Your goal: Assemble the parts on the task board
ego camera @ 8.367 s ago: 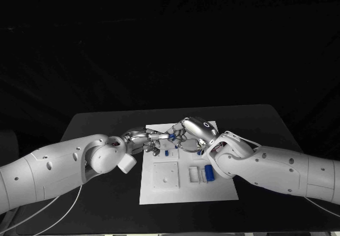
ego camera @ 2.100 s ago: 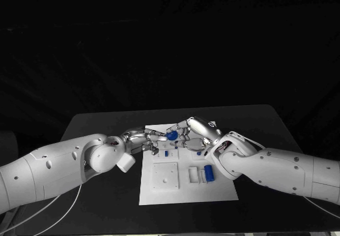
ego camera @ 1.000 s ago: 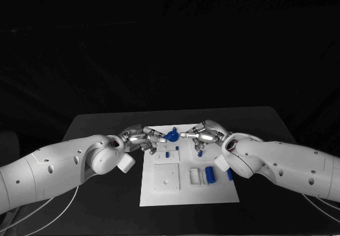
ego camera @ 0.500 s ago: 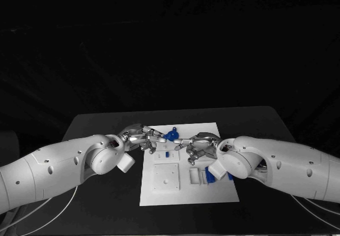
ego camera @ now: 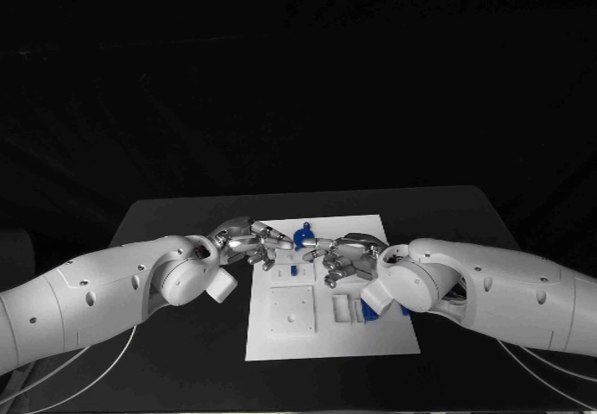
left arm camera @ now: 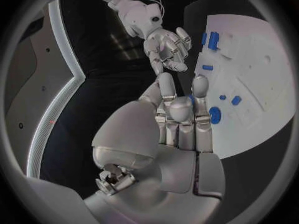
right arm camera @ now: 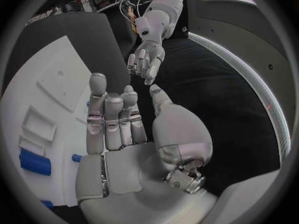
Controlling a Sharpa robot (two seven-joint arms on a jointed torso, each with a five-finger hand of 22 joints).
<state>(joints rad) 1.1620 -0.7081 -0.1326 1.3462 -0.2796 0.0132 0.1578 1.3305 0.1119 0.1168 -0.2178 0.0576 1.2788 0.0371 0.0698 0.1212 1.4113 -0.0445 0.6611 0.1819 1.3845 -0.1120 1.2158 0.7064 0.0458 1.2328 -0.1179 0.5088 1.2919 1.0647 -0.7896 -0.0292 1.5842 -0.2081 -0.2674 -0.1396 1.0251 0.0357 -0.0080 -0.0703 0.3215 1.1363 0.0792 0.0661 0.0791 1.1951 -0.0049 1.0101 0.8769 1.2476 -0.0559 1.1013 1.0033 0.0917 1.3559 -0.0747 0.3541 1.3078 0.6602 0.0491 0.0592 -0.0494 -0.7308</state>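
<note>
The black counter carried the white board, which lay under and just in front of both hands. The left hand hung over the board's far left corner, its fingertips near a blue part that stood up just past them. In the left wrist view that part showed as a round blue piece beside the fingers, on the board. The right hand hung beside the left, near it but apart, fingers bent, holding nothing; the right wrist view showed its palm bare and the left hand across from it. Below the right hand, a larger blue part lay on the board beside a white slot. Two small blue parts stood on the board between the hands, under the left fingertips. A square recess sat nearer the left arm.
</note>
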